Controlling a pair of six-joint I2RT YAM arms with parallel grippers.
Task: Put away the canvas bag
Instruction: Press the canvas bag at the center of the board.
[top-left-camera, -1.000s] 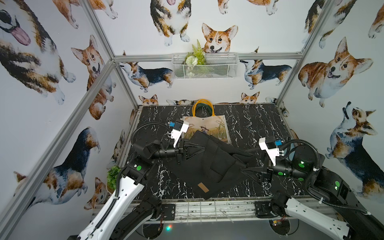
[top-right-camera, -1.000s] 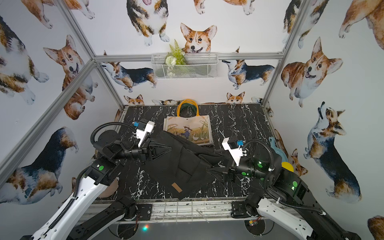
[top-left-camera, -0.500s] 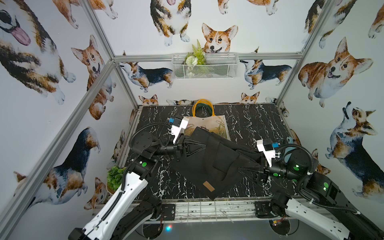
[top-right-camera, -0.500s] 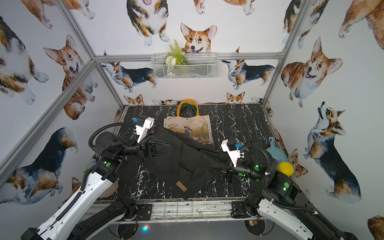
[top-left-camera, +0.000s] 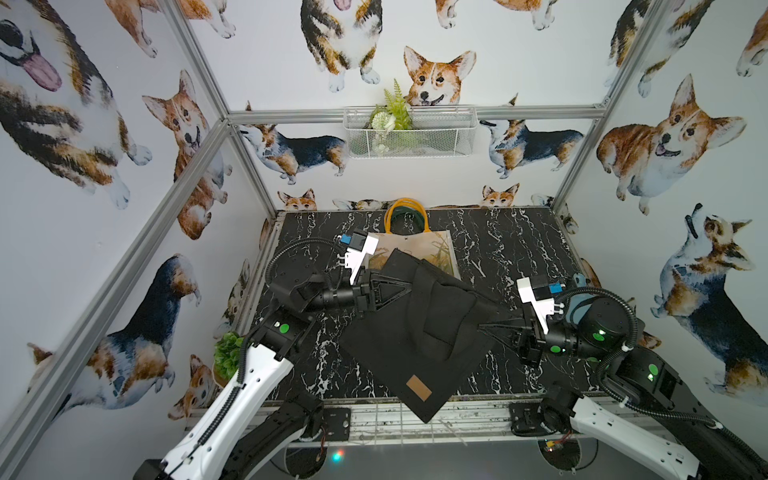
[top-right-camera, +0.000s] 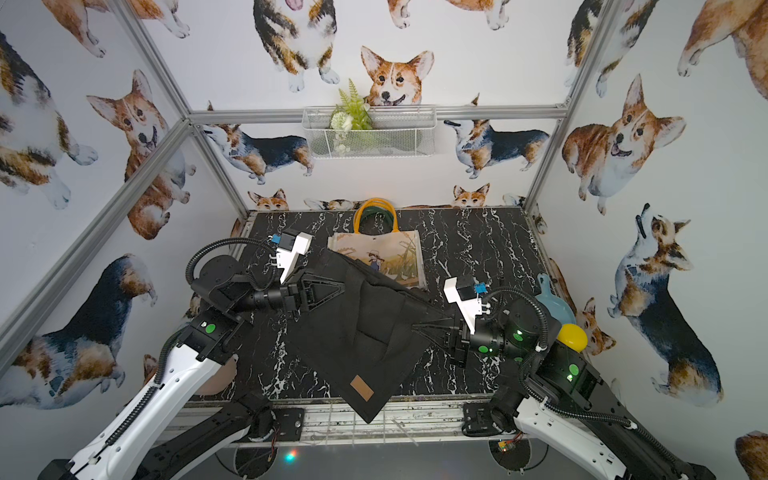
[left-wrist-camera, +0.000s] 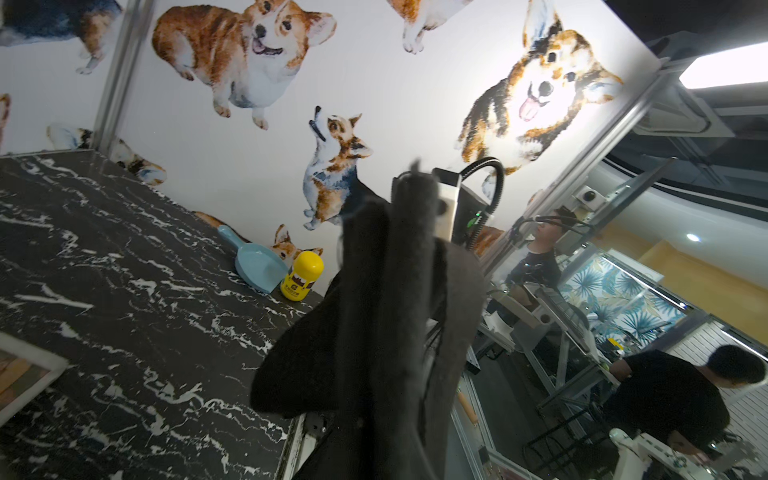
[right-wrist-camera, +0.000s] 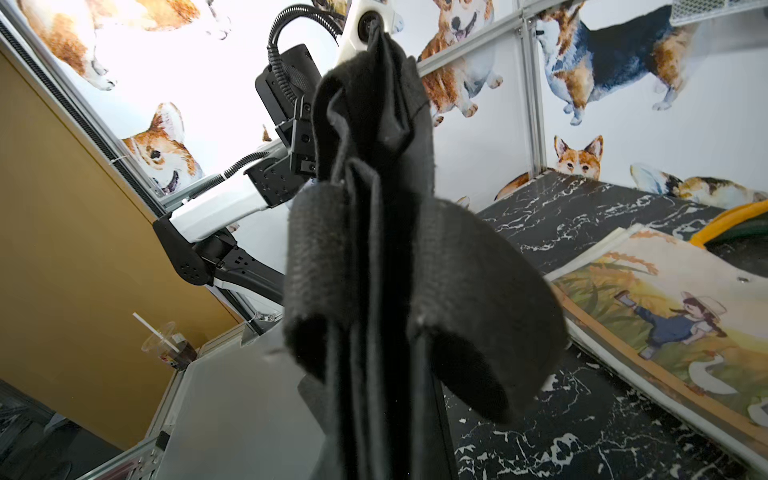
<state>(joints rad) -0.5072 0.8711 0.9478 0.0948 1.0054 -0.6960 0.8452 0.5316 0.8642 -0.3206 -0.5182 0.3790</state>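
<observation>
**Left gripper (top-left-camera: 409, 283) and right gripper (top-left-camera: 481, 328) both clamped on the black canvas bag (top-left-camera: 395, 349)**

Both top views show the left gripper's jaws closed tight on the bag's upper edge. The right gripper (top-right-camera: 416, 325) is pinched shut on the opposite edge. The bag hangs between them over the middle of the black marble-patterned table (top-left-camera: 507, 245). Its corner with a tan square patch (top-left-camera: 417, 387) reaches past the table's front edge. Behind it a printed beige tote with orange handles (top-left-camera: 436, 245) lies flat, partly hidden by the black cloth.

From the left wrist, folds of the bag (left-wrist-camera: 386, 316) fill the centre. A light blue plastic scoop (left-wrist-camera: 254, 266) and a yellow capped bottle (left-wrist-camera: 301, 279) stand beside each other at the far wall.

From the right wrist, the bag (right-wrist-camera: 374, 270) hangs close in thick folds, with the printed tote (right-wrist-camera: 665, 328) on the table beside it.
</observation>
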